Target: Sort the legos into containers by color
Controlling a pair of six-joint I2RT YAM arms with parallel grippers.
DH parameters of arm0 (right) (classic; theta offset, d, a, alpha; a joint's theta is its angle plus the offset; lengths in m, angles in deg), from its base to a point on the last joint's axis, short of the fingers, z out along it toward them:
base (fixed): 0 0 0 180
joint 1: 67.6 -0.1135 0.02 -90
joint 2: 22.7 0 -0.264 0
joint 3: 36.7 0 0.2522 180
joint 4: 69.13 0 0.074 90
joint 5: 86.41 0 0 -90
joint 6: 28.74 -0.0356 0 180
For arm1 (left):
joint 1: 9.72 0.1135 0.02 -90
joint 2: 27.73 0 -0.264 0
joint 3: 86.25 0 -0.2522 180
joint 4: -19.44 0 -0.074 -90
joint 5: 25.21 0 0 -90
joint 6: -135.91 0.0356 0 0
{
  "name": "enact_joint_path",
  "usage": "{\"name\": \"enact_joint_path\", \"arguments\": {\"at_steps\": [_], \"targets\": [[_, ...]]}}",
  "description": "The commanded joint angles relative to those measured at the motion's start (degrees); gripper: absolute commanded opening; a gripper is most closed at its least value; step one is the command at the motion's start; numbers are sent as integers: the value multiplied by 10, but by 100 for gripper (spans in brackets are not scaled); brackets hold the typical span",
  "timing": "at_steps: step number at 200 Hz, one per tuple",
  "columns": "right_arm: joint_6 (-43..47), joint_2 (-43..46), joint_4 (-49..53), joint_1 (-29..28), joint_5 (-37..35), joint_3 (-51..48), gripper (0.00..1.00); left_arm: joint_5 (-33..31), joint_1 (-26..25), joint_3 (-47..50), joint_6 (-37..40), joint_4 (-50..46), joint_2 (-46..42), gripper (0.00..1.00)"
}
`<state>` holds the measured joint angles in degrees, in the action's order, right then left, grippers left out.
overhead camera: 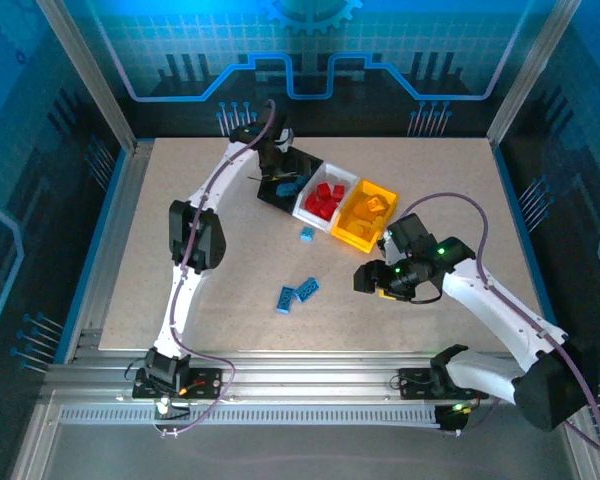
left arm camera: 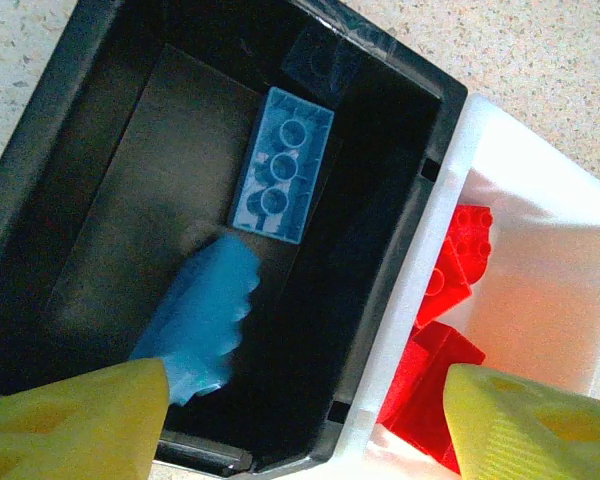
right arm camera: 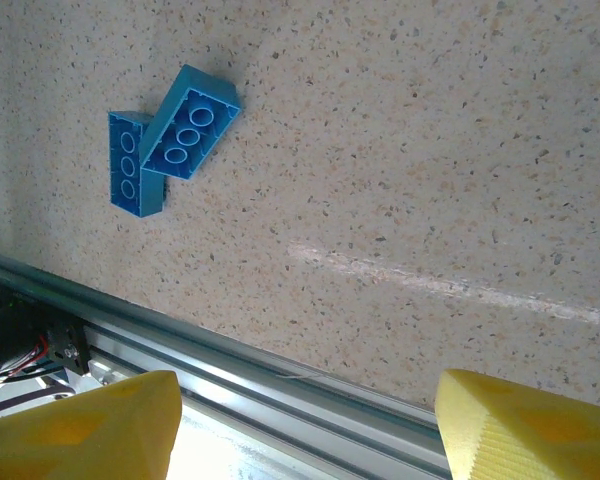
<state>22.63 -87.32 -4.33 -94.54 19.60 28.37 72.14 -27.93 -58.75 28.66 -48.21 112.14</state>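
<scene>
My left gripper (left arm camera: 305,430) hangs open over the black bin (left arm camera: 400,200). A blurred blue lego (left arm camera: 200,320) lies loose in the bin beside my left finger. A second blue lego (left arm camera: 280,165) lies flat on the bin floor. Red legos (left arm camera: 450,340) fill the white bin (left arm camera: 540,230) next to it. In the top view the left gripper (overhead camera: 280,172) is over the black bin (overhead camera: 272,196), beside the white bin (overhead camera: 305,210) and the yellow-orange bin (overhead camera: 355,230). My right gripper (right arm camera: 305,430) is open and empty; two touching blue legos (right arm camera: 170,140) lie ahead of it.
One blue lego (overhead camera: 307,233) lies alone on the table just in front of the white bin. The pair of blue legos (overhead camera: 296,294) sits mid-table, left of the right gripper (overhead camera: 368,280). The table's front metal rail (right arm camera: 280,360) runs well clear of the right fingers.
</scene>
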Motion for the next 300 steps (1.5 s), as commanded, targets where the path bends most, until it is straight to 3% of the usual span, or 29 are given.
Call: {"name": "enact_joint_path", "arguments": {"at_steps": [1, 54, 91, 158, 229, 266, 300], "targets": [[-2, -2, 13, 4, 1, -1, 69, -3, -10, 43, 24, -16, -66, 74], [3, 3, -1, 7, 16, -31, 69, -71, -92, 359, 79, 75, -243, 69], [11, 1, 2, 8, 24, -34, 69, -90, -134, 444, 45, 111, -250, 69], [9, 27, 23, 8, 23, -42, 69, -150, -152, 399, 29, 128, -163, 68], [12, 36, 39, 14, 22, -49, 69, -144, -152, 338, 45, 117, -94, 67], [16, 19, 35, 16, 26, -40, 69, -143, -152, 320, 46, 105, -77, 48], [16, 14, 28, 16, 26, -36, 69, -145, -151, 340, 50, 87, -92, 39]]}}
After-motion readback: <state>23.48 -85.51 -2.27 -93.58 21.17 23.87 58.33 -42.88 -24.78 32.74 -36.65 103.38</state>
